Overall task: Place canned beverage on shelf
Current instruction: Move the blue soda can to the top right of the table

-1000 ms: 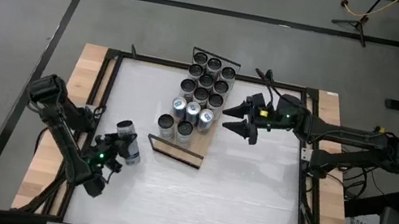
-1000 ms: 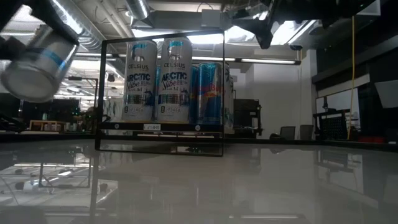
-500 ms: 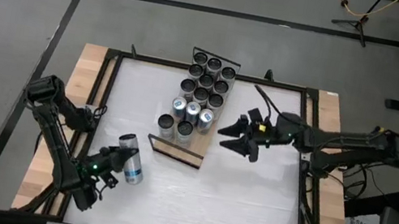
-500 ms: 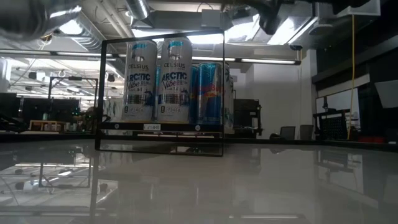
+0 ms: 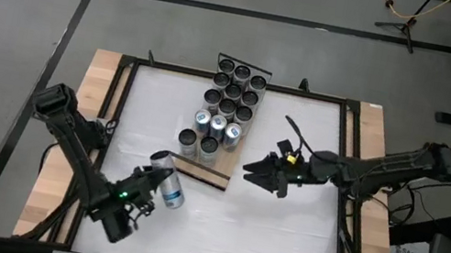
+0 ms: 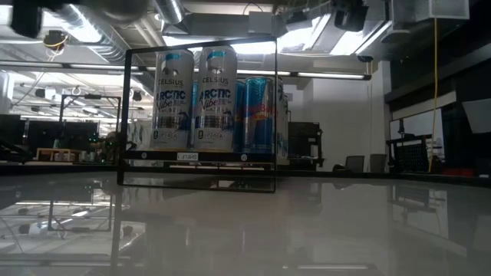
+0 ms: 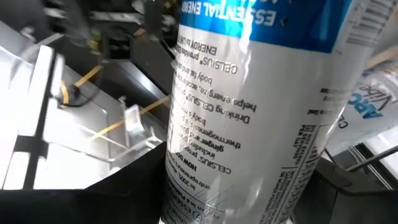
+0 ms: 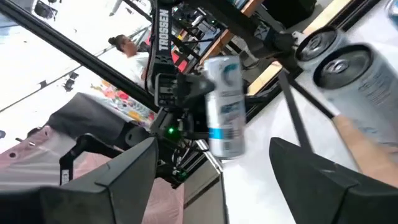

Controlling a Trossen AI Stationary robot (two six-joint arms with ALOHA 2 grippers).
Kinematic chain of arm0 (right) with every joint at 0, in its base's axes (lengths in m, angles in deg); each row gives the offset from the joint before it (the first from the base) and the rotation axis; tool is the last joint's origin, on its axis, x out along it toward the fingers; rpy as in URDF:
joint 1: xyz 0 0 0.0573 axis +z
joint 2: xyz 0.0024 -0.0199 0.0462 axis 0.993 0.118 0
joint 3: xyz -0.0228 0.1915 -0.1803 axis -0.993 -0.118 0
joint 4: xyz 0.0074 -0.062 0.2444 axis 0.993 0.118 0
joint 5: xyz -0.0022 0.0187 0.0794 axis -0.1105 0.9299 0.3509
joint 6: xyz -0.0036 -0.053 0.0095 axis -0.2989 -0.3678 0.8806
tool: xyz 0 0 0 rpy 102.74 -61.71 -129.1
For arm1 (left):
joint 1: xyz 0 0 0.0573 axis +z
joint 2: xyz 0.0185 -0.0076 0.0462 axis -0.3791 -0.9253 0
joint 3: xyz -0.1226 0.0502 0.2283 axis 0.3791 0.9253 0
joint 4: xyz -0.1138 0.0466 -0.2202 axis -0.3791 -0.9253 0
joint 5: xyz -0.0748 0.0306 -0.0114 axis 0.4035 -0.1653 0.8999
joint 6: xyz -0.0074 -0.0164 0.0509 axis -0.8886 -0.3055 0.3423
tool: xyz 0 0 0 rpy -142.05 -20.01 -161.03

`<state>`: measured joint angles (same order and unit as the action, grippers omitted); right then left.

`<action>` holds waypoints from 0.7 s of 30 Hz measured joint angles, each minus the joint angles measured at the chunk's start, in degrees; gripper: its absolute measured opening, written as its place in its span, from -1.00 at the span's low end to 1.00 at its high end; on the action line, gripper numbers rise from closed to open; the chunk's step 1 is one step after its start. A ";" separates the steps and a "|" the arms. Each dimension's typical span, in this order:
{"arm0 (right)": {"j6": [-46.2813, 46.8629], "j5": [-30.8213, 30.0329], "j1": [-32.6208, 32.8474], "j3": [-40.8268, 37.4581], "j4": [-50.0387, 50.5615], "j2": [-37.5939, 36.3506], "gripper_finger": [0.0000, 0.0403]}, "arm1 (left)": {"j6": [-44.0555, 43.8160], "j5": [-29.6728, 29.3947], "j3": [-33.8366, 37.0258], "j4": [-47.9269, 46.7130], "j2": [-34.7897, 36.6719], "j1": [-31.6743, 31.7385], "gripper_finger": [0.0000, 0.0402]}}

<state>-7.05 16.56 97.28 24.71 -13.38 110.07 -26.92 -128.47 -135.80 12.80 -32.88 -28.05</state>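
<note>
A slim white-and-silver can with a blue band (image 5: 169,184) hangs above the table just off the shelf's near end, and my left gripper (image 5: 155,190) is shut on it. The shelf (image 5: 201,172), a light-wood board with a black wire rail (image 6: 123,115) at each end, carries several upright cans (image 5: 228,99) on their bases. On the shelf's right side my right gripper (image 5: 253,170) is open and has nothing between its fingers. It points toward the held can (image 8: 224,115). My left gripper pinches the can's side wall (image 7: 205,186) between its two fingers (image 7: 124,186), one on each side and across the can's length. The fingers come about level from the table's near left. The can is lifted clear of the table and tilted, its top toward the far edge.
The white tabletop has wooden edges and a black frame (image 5: 342,180). Bare table (image 5: 280,239) lies right of and nearer than the shelf. A person (image 8: 124,43) shows in the room beyond in the right wrist view.
My left gripper has carried the can up and toward the table's right, close to the shelf's near end. Its wrist has turned, and the can has left the top of the low view. My right gripper has swung toward the near edge, rolling as it went.
</note>
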 joint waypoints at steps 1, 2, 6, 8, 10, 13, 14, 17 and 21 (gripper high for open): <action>0.43 -0.33 0.39 0.00 -0.76 0.65 0.51 | 1.95 0.29 0.02 1.93 0.00 0.96 0.22; 0.70 -0.62 0.70 0.00 -1.76 1.41 0.51 | 3.98 0.33 0.02 4.46 0.00 1.88 0.22; 1.83 -0.13 1.08 0.00 -6.90 5.31 0.51 | 12.95 0.22 0.02 17.07 0.00 5.95 0.22; 1.85 -0.14 1.08 0.00 -8.54 6.96 0.51 | 17.24 0.10 0.02 24.06 0.00 7.46 0.22; 1.84 -0.14 0.97 0.00 -9.83 8.22 0.51 | 21.62 0.01 0.02 30.71 0.00 8.53 0.22; 1.84 -0.14 0.97 0.00 -9.85 9.21 0.51 | 27.44 0.14 0.02 40.43 0.00 9.51 0.22; 1.84 -0.14 0.97 0.00 -9.83 9.35 0.51 | 28.97 0.49 0.02 43.17 0.00 9.63 0.22; 1.83 -0.14 0.97 0.00 -9.93 9.40 0.51 | 32.88 4.53 0.02 49.73 0.00 9.67 0.22; 1.69 -0.14 0.95 0.00 -9.94 9.40 0.51 | 39.42 10.56 0.04 55.93 0.00 9.89 0.22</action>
<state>-5.37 16.43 98.23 24.71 -23.32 119.47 12.50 -117.92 -135.76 68.73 -32.88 -18.16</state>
